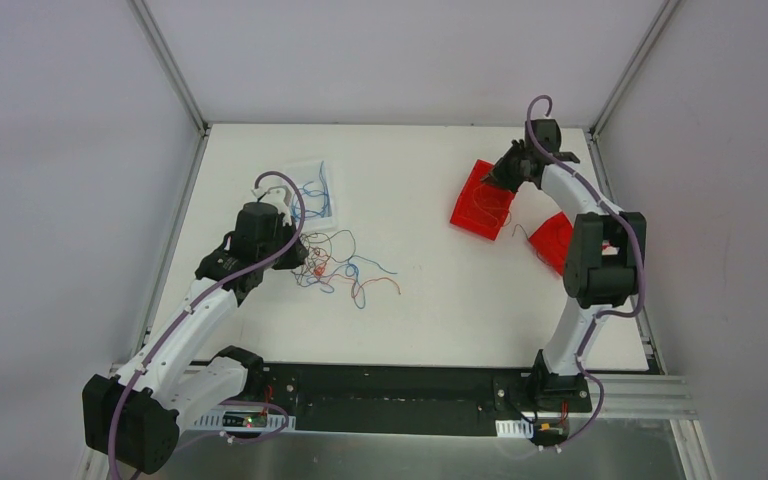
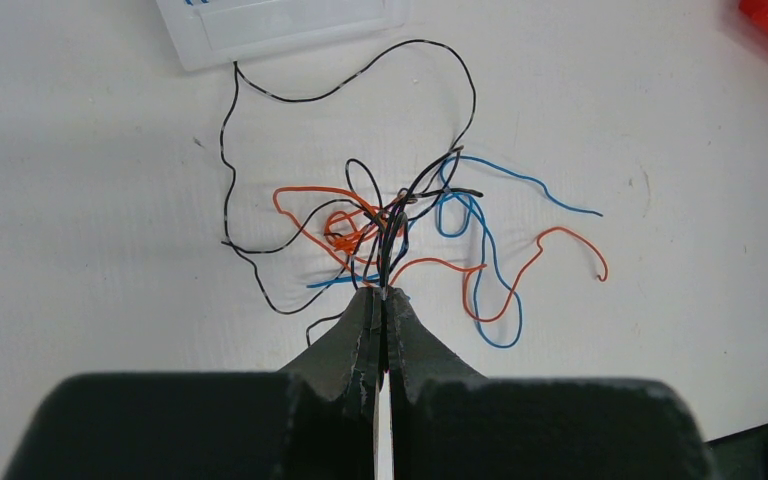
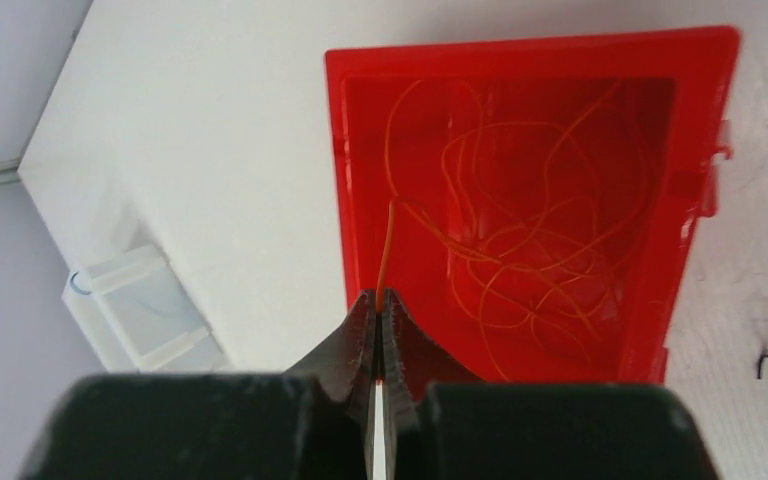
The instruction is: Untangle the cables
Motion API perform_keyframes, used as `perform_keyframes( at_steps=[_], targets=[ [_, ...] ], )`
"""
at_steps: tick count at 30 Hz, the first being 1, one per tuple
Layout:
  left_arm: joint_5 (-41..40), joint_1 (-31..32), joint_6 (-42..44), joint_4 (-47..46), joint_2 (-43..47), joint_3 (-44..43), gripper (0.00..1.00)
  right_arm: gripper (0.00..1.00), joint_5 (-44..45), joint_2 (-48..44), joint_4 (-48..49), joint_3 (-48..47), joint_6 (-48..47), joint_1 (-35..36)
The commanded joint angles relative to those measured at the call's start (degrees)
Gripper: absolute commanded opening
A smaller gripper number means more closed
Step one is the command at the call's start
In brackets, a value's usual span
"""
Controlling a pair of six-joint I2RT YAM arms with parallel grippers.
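place: robot lab cell | evidence: white table (image 1: 430,320), aluminium frame posts (image 1: 170,65), blank pale walls (image 1: 400,50)

The cables (image 1: 345,268) lie on the desk (image 1: 430,320), a tray (image 1: 318,188) at their eleven o'clock, a box (image 1: 480,212) holding more of them at two o'clock.

Red box (image 3: 530,45) — orange cable (image 3: 388,245) in gripper (image 3: 378,298)

No readable text, label, brand, number or sign shows anywhere in the three views.
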State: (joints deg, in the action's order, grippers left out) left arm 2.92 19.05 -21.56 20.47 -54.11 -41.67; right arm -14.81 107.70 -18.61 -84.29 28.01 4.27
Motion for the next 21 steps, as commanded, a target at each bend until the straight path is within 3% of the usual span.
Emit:
perform_keyframes(
  at_steps=[1,5,9,12,15,21],
  targets=[
    [1.54,-0.06,1.17,-0.87,0.13,-2.35,0.00,0.00,9.75,1.31,-0.42,-0.64,-2.98,0.01],
    [3.15,0.07,1.30,-1.01,-0.28,-2.65,0.00,0.00,23.79,3.04,-2.24,-1.56,-9.03,3.27],
    [6.41,0.93,1.41,-1.75,-1.72,-3.82,0.00,0.00,26.95,6.07,-2.05,-0.76,-9.76,5.50],
    [8.13,2.86,2.28,-2.18,-2.84,-5.29,0.00,0.19,26.41,6.89,-2.79,-1.49,-9.96,6.65],
    [9.10,5.26,3.81,-2.19,-3.26,-6.85,0.00,0.44,26.98,3.00,-2.77,-0.82,-11.09,7.82],
    [14.05,7.76,6.52,-2.36,-4.65,-10.65,0.00,0.65,32.89,-10.30,-4.36,3.58,-16.63,14.84]
  ],
)
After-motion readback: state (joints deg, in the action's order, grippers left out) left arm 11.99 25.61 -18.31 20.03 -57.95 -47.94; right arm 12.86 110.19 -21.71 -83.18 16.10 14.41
